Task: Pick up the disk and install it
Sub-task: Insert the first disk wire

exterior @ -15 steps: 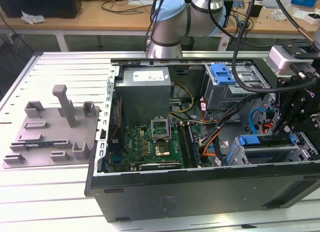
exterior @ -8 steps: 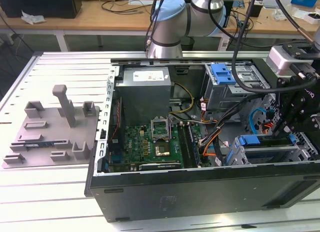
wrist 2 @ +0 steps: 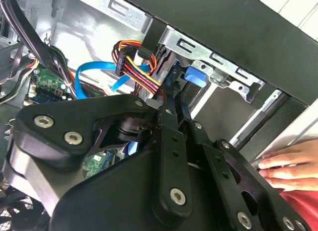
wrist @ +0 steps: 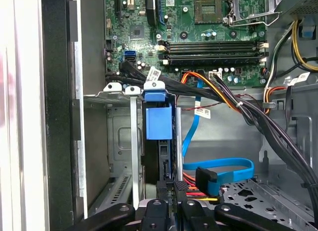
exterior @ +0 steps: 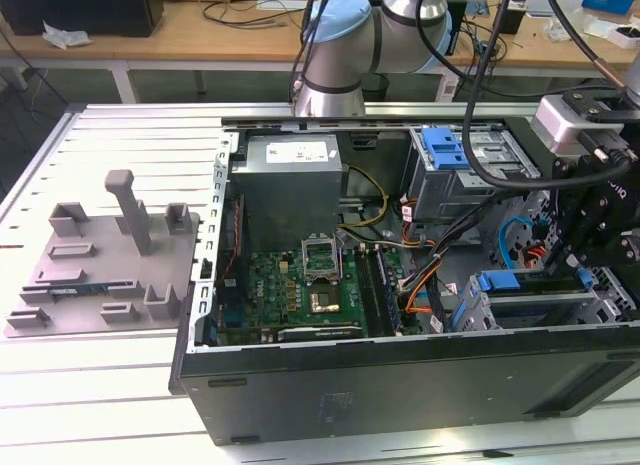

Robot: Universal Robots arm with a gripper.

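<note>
Computer case (exterior: 400,385): you see the motherboard (exterior: 300,285) and drive cage (wrist: 119,141) inside
Disk (wrist: 159,121): standing edge-up in the cage
Gripper (wrist: 169,203): fingers closed on the disk's edge

Grey plastic fixture (exterior: 105,260) on the slatted table (exterior: 120,135), beside the open computer case (exterior: 400,385)

I stand over a pale slatted metal table (exterior: 120,135) with long grooves running across it. Behind it a wooden workbench (exterior: 200,35) carries loose cables (exterior: 240,10), a dark box (exterior: 85,7) and crumpled paper (exterior: 65,35). The light is even and bright, with soft shadows under the bench.
</note>
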